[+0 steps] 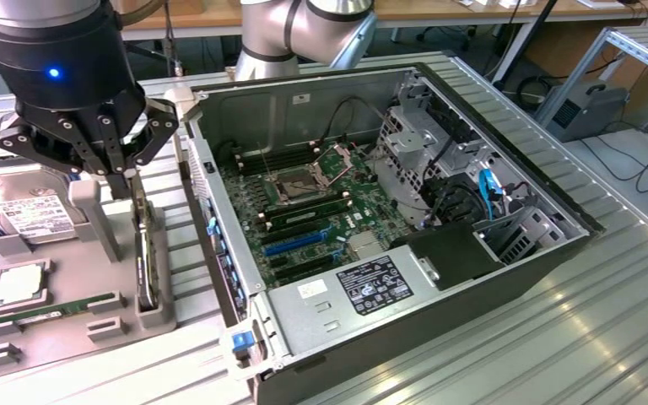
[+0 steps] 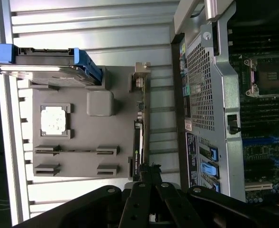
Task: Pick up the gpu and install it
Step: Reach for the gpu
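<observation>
The pick-up step was in hand. At the left of the exterior view the gripper (image 1: 125, 184) hung over the grey fixture tray (image 1: 65, 333), its fingers clenched tight together at the end of the gpu (image 1: 142, 253) lying higher in the frame. The card stood on edge in the tray's slot just beside the open computer case (image 1: 526, 287), and I could not tell whether the fingers pinched its edge. With nothing installed yet, I judged a lift would call for a straight pull out of the slot, clear of the case wall.
</observation>
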### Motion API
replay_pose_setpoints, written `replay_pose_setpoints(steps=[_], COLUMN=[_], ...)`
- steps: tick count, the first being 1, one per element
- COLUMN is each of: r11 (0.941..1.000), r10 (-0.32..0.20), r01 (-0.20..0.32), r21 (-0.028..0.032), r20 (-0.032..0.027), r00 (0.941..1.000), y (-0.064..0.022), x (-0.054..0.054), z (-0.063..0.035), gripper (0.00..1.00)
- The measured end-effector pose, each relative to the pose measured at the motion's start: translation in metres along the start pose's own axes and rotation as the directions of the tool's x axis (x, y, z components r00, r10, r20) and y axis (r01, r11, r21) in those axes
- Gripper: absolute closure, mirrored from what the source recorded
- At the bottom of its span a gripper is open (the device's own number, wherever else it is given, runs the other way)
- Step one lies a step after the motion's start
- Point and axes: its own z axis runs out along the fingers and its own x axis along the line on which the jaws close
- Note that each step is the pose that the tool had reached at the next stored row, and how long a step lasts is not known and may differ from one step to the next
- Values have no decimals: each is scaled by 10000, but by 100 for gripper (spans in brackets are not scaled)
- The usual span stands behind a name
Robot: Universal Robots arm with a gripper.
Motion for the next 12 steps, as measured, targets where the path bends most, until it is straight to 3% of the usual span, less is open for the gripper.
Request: replay_pose_setpoints(steps=[12], r11=[10000], r10=[0], r01=[0], r21=[13], r20=[0], r00=[10000], y=[-65], x=[-4], z=[26], gripper=[89])
